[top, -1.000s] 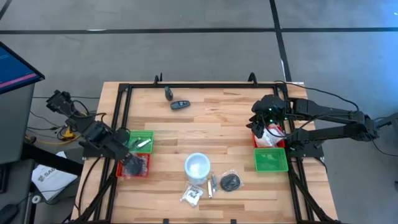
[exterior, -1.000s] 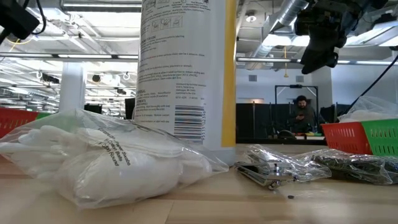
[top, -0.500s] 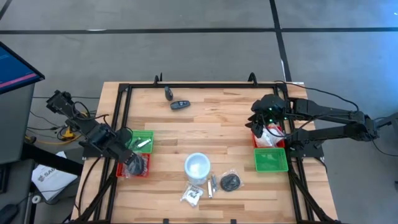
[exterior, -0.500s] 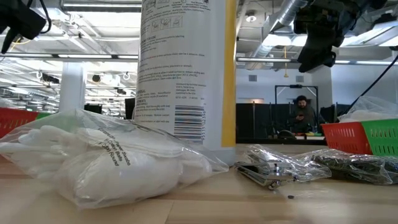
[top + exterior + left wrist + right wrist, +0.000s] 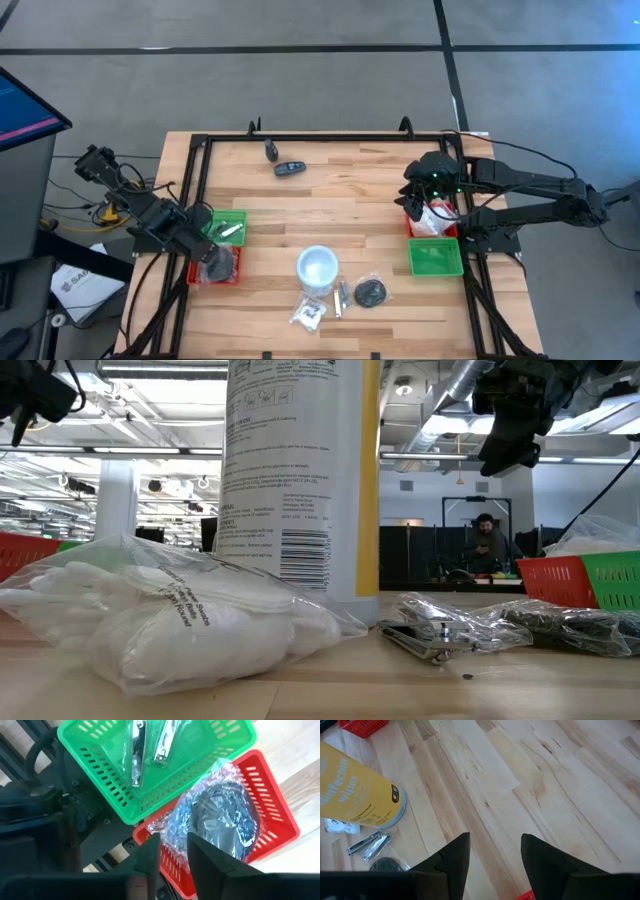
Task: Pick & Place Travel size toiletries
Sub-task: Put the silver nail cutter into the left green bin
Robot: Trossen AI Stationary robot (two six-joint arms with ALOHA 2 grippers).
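My left gripper [image 5: 172, 840] is open above the left red tray [image 5: 280, 815], on the table's left edge [image 5: 208, 258]. A black disc in a crinkled clear wrapper [image 5: 225, 820] lies in that tray. Silvery sticks [image 5: 150, 745] lie in the green tray [image 5: 100, 785] beside it. My right gripper [image 5: 492, 842] is open and hangs above the right red tray [image 5: 430, 222], which holds a white wrapped piece. Near the front edge lie white pieces in a wrapper [image 5: 308, 312], silvery sticks [image 5: 340, 297] and a black disc [image 5: 371, 293]. Two dark oblong pieces [image 5: 290, 168] lie near the far edge.
A white round canister [image 5: 317, 268] stands upright at the front middle; its yellow label shows in the right wrist view [image 5: 355, 790]. A green tray [image 5: 435, 257] sits in front of the right red tray. Bare wood [image 5: 350, 210] lies between the arms. A person stands far behind [image 5: 485, 540].
My left gripper has drawn back a little from the left red tray, uncovering the wrapped black disc that lies in it. The right arm has kept still.
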